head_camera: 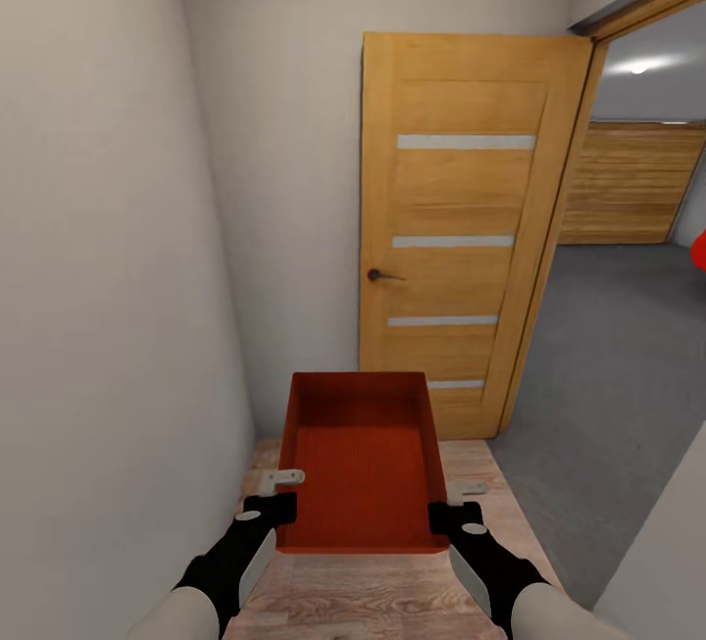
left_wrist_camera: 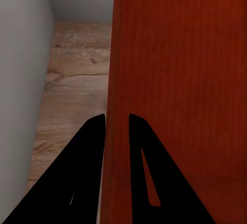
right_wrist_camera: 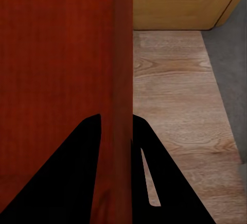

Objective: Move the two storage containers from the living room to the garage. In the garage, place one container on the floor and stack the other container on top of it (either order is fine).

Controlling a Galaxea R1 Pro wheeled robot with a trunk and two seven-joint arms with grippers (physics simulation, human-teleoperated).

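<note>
One red-orange storage container (head_camera: pixel 363 464) hangs level in front of me above light wood planks, held from both sides. My left gripper (head_camera: pixel 284 493) is shut on its left wall and my right gripper (head_camera: pixel 453 505) is shut on its right wall. In the left wrist view the black fingers of the left gripper (left_wrist_camera: pixel 117 123) pinch the thin wall of the container (left_wrist_camera: pixel 180 80). The right wrist view shows the right gripper (right_wrist_camera: pixel 117 123) clamped the same way on the container (right_wrist_camera: pixel 56 54). Through the doorway lies the garage's grey floor (head_camera: pixel 608 366), with a red shape (head_camera: pixel 699 253) cut off at the edge.
I stand in a narrow hall with a white wall (head_camera: pixel 98 277) close on the left. An open wooden door (head_camera: pixel 461 238) leans against the far wall. The doorway at right leads to the garage and its wood-slat door (head_camera: pixel 632 184). A wall corner (head_camera: pixel 657 562) is near right.
</note>
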